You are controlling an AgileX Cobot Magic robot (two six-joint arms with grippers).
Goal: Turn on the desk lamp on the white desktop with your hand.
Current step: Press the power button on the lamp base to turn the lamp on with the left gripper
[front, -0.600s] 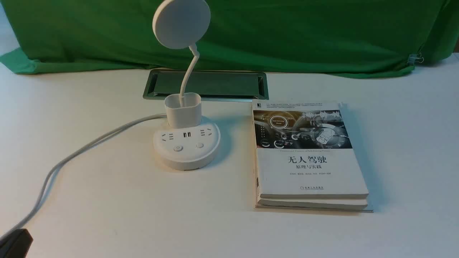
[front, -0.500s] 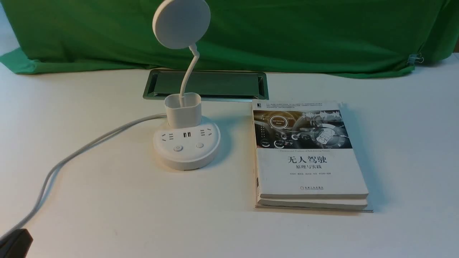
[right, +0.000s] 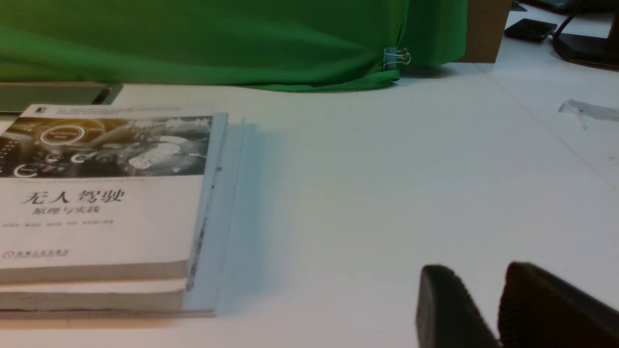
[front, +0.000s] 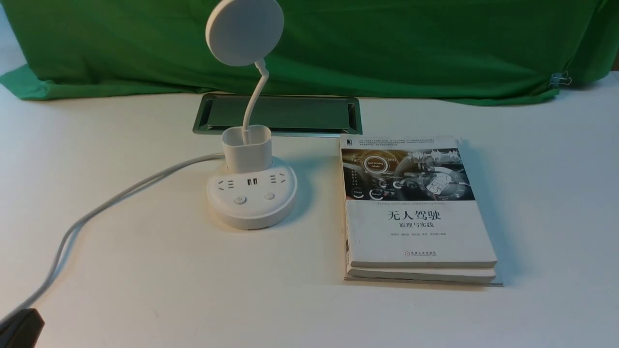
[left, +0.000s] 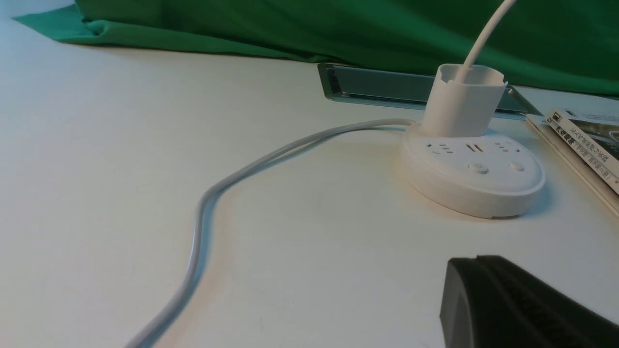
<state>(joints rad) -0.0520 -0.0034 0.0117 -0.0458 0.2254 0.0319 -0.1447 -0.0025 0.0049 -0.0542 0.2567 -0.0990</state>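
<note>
The white desk lamp (front: 251,203) stands on the white desktop (front: 169,290), left of centre. Its disc head (front: 244,31) is up on the bent neck and shows no glow. Two buttons (front: 240,200) sit on the near side of the round base. My left gripper (front: 17,328) shows only as a dark tip at the near left corner, far from the lamp. In the left wrist view the gripper (left: 464,263) is shut and empty, with the lamp base (left: 474,169) beyond it. My right gripper (right: 478,270) is out of the front view; its fingers stand a little apart, empty, above bare desktop.
A stack of two books (front: 416,208) lies right of the lamp, also in the right wrist view (right: 96,193). The grey cord (front: 121,193) runs from the base to the near left. A silver-framed cable slot (front: 278,113) lies behind the lamp. Green cloth (front: 387,43) closes the back.
</note>
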